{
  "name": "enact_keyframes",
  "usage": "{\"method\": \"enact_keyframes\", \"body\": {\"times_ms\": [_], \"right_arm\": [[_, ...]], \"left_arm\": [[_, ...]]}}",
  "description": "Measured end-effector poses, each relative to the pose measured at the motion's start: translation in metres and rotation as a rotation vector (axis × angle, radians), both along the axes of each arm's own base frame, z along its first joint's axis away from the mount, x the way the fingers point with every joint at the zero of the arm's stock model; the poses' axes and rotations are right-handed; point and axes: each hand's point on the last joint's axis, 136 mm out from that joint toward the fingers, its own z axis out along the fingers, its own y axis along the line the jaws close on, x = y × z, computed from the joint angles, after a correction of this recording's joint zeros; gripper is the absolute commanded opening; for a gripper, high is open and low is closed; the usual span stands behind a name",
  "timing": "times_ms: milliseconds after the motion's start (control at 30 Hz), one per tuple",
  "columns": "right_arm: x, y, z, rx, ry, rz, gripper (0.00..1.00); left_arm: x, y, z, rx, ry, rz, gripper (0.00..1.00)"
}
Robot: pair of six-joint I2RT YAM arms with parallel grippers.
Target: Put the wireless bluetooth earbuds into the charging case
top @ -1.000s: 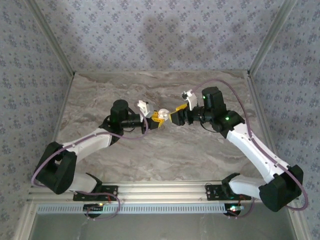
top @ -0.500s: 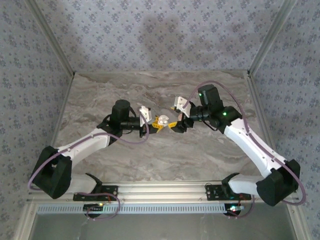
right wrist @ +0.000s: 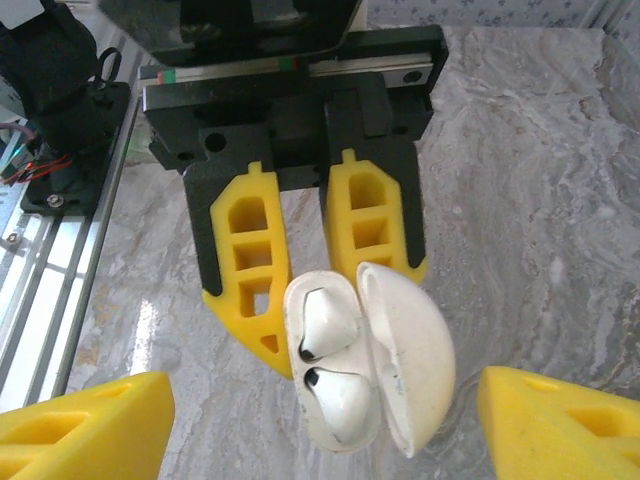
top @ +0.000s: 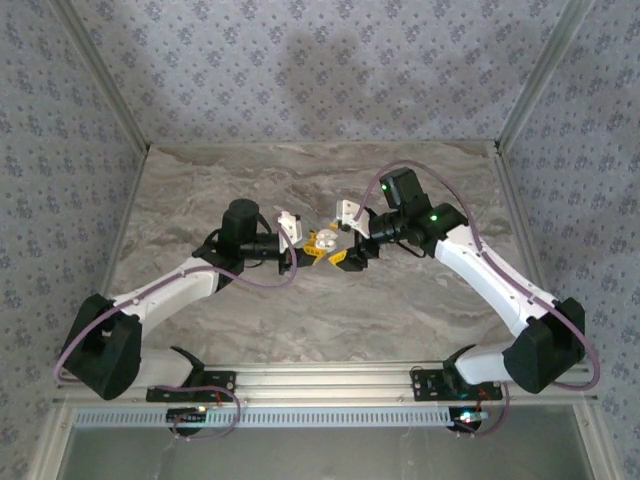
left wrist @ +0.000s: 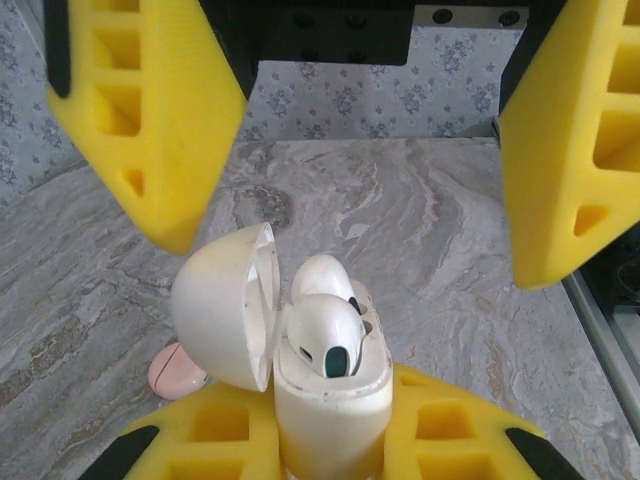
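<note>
My left gripper (left wrist: 330, 425) is shut on the lower body of the white charging case (left wrist: 332, 400), holding it well above the table. The case's lid (left wrist: 225, 305) is swung open to one side. Two white earbuds (left wrist: 325, 330) (left wrist: 322, 275) sit in the case's sockets, side by side (right wrist: 328, 320) (right wrist: 342, 400). My right gripper (right wrist: 320, 390) is open, its yellow fingers (left wrist: 150, 120) spread wide on either side of the case top without touching it. From above, the two grippers (top: 316, 246) (top: 345, 256) meet at mid-table.
A small round pink disc (left wrist: 177, 368) lies on the marble table (top: 420, 310) just beside the held case. Patterned walls close in the back and sides, and a metal rail (top: 330, 380) runs along the near edge.
The right arm has swung left and nearer, over the case, and its jaws have spread wider. The left gripper has kept its hold on the case and dropped slightly.
</note>
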Motion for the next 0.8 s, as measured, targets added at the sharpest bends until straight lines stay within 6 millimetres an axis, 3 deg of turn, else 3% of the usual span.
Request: {"method": "enact_keyframes", "body": {"times_ms": [400, 667, 800], "right_arm": [[-0.004, -0.004, 0.004, -0.01, 0.018, 0.001, 0.6], [-0.035, -0.02, 0.018, 0.01, 0.014, 0.014, 0.59], [-0.04, -0.032, 0.011, 0.028, 0.048, -0.042, 0.61]], "left_arm": [[0.0, -0.001, 0.002, -0.008, 0.008, 0.001, 0.15], [0.006, -0.002, 0.007, -0.027, 0.021, 0.04, 0.15], [0.011, -0.003, 0.011, -0.047, 0.054, 0.07, 0.16]]}}
